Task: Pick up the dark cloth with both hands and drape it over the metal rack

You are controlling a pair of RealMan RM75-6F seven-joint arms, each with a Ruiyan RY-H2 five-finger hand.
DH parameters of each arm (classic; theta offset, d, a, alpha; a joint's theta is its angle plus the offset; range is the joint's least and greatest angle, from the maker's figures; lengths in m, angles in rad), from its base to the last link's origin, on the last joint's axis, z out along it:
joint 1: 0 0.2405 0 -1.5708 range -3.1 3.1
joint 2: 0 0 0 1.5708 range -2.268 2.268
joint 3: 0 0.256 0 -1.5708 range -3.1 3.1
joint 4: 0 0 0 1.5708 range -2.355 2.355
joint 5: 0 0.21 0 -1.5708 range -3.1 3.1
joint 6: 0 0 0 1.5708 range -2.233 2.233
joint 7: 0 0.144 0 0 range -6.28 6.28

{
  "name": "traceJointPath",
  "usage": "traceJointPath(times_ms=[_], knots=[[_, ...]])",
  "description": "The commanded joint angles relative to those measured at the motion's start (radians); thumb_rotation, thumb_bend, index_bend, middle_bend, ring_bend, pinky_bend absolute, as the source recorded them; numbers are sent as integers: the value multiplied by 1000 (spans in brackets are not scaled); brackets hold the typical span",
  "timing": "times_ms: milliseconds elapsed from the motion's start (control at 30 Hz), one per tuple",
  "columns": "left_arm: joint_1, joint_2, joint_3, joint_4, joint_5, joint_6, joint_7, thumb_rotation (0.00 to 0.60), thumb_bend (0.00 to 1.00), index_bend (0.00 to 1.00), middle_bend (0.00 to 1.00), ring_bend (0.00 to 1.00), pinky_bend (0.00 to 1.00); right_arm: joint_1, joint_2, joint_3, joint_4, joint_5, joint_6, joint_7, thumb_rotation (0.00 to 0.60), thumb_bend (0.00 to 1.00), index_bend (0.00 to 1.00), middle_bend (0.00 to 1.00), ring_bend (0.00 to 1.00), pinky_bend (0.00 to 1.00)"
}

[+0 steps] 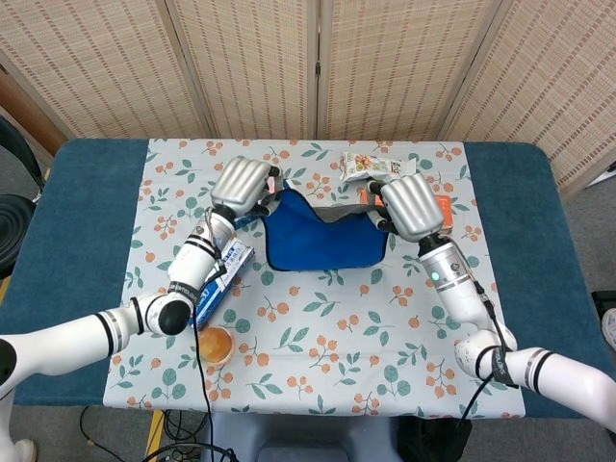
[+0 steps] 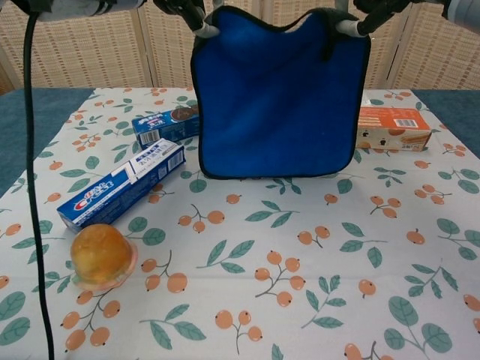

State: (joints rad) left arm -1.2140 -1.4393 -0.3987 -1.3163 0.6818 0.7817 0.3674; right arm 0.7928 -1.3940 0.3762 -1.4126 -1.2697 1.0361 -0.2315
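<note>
Floral tablecloth, dark cloth hanging between gripping left hand, right hand

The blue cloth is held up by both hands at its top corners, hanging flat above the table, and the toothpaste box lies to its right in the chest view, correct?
Not quite. In the chest view the toothpaste box lies to the left of the cloth, not the right. The rest holds: the left hand and right hand hold the cloth's top corners and it hangs flat above the table.
</note>
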Motion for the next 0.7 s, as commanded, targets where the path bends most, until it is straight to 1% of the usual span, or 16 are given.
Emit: traceJointPath(times_ms=[33, 367, 533, 700], knots=[[-18, -8, 5, 25, -37, 6, 19, 600, 377, 592, 1000, 944, 1000, 20, -17, 7, 26, 17, -10, 8, 600, 466, 684, 929, 928, 1000], [-48, -45, 14, 130, -89, 22, 51, 600, 377, 593, 1000, 941, 1000, 86, -65, 22, 119, 74, -45, -12, 600, 465, 684, 928, 928, 1000], [-60, -66, 17, 192, -115, 11, 66, 600, 377, 594, 1000, 941, 1000, 111, -90, 14, 156, 97, -66, -25, 600, 466, 685, 927, 927, 1000], [-65, -84, 26, 227, -115, -4, 72, 600, 377, 594, 1000, 938, 1000, 125, -109, 0, 184, 107, -75, -41, 600, 465, 685, 927, 928, 1000]])
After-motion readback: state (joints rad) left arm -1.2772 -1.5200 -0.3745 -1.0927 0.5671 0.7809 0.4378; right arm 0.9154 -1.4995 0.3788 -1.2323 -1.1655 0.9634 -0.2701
